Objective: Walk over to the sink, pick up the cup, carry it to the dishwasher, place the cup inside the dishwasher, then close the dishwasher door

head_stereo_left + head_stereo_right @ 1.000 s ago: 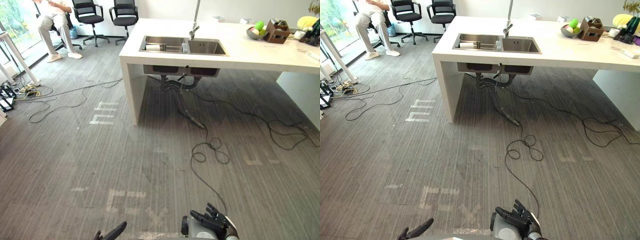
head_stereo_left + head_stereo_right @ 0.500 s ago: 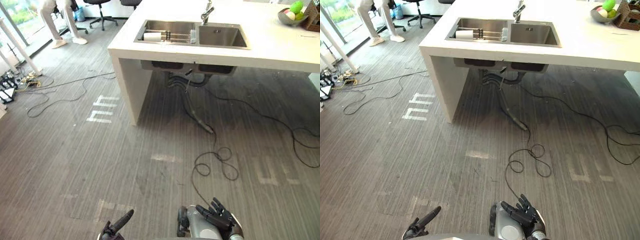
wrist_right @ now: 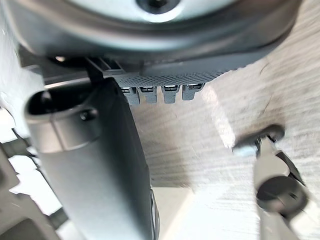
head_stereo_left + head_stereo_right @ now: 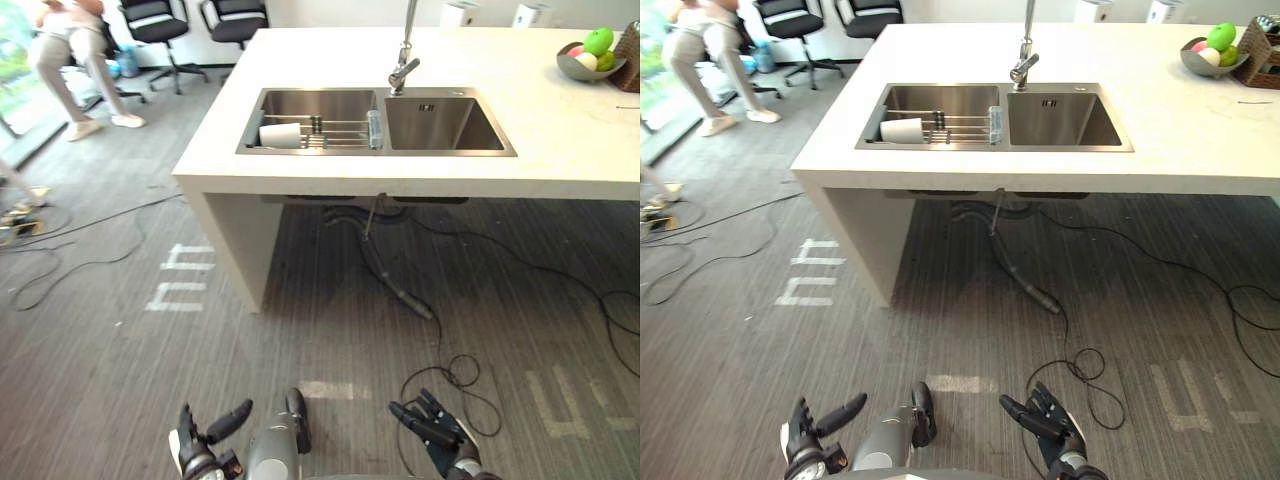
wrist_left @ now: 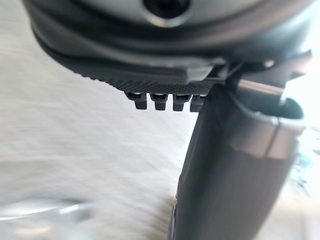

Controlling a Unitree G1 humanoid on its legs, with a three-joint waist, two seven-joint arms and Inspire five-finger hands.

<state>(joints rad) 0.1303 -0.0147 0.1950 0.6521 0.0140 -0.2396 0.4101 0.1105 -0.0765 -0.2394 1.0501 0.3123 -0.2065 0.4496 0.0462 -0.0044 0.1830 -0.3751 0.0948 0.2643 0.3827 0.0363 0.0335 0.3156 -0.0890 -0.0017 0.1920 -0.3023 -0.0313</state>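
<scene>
In the left basin of the sink [image 4: 448, 152], the left eye view shows a plain white cup [image 4: 281, 135] lying on its side at the end of a wire rack [image 4: 335, 130], set in a white bench [image 4: 560, 165]. Right eye view: left hand [image 4: 812, 440] and right hand [image 4: 1048, 424] hang low over the floor [image 4: 740, 380]. Left wrist view: fingers [image 5: 161, 101] relaxed, empty. Right wrist view: fingers [image 3: 151, 94] loose, holding nothing

You have open grey floor [image 4: 100, 380] up to the white counter [image 4: 560, 160]. A wire rack [image 4: 335, 130] crosses the left half of the steel sink [image 4: 310, 103]; a tall chrome tap [image 4: 408, 40] rises behind.
</scene>
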